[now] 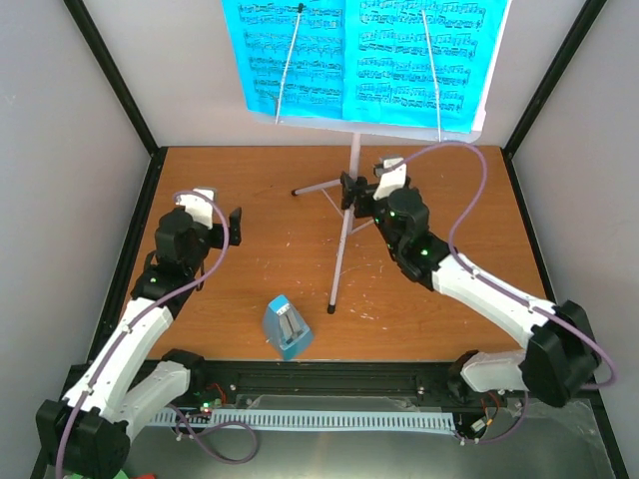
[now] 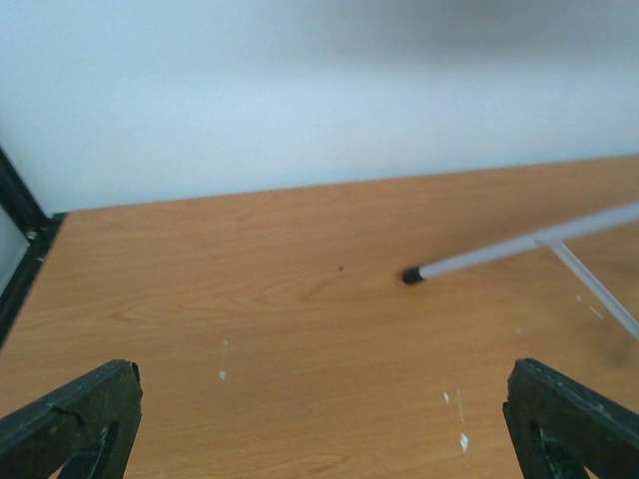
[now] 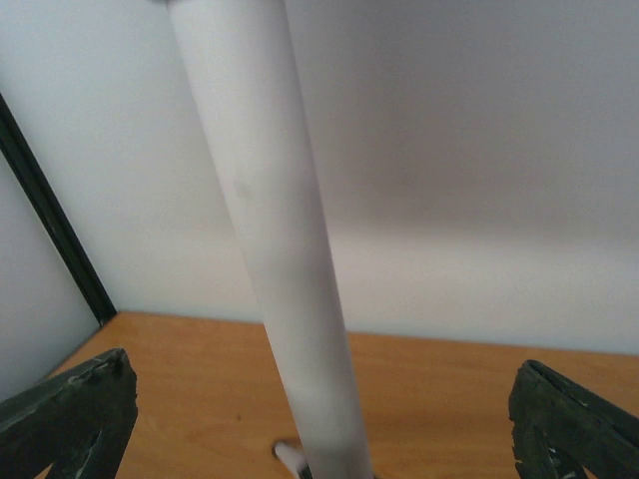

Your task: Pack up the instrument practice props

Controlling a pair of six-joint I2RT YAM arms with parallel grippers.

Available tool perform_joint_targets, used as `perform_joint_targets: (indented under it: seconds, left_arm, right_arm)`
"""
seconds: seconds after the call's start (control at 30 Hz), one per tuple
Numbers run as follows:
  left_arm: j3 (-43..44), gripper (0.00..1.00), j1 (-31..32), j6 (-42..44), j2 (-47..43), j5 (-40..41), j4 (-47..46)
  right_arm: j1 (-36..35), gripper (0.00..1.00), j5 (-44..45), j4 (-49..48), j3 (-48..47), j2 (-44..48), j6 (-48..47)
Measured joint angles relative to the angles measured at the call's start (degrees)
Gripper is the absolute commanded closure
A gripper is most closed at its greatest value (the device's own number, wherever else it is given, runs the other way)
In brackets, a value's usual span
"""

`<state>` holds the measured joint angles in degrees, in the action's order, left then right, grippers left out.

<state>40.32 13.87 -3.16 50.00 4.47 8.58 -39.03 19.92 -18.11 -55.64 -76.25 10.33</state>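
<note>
The grey tripod music stand (image 1: 353, 160) stands at the back middle of the wooden table, its desk covered by bright-blue sheet-music pages (image 1: 364, 60). The light-blue metronome (image 1: 288, 327) stands near the front edge. My right gripper (image 1: 351, 192) is open around the stand's pole, just above the tripod hub. In the right wrist view the pole (image 3: 290, 279) rises between the wide-apart fingers (image 3: 70, 409) without touching them. My left gripper (image 1: 234, 222) is open and empty at the left. In its wrist view (image 2: 319, 429) it faces a stand leg tip (image 2: 411, 275).
The wooden table (image 1: 250, 200) is boxed in by white walls and black frame posts (image 1: 110, 75) at the back corners. The stand's legs (image 1: 339, 264) spread across the middle. A black rail (image 1: 329, 379) runs along the front edge.
</note>
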Motion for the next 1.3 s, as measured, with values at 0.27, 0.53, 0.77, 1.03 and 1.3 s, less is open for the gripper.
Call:
perform_joint_targets:
  seconds: [0.27, 0.53, 0.77, 1.03, 1.3]
  left_arm:
    - [-0.3, 0.01, 0.0, -1.7, -1.8, 2.3, -1.4]
    - [3.6, 0.01, 0.0, -8.9, -2.6, -10.6, 2.0]
    - [18.0, 0.01, 0.0, -15.7, -2.8, -23.3, 5.9]
    - [30.7, 0.09, 0.0, -19.8, 3.1, -32.8, 10.0]
    - [40.2, 0.17, 7.6, -22.5, 12.8, -37.3, 11.3]
  right_arm:
    - [14.0, 0.0, -6.8, 13.2, 14.5, 15.8, 3.5]
    - [40.7, 0.0, -15.5, 33.1, 5.4, 26.4, 4.3]
    - [47.0, 0.0, -26.5, 44.4, -17.5, 26.0, 6.4]
    - [47.2, 0.11, -42.5, 47.0, -40.8, 23.0, 9.6]
    - [47.3, 0.18, -67.3, 38.9, -45.1, 17.0, 21.7]
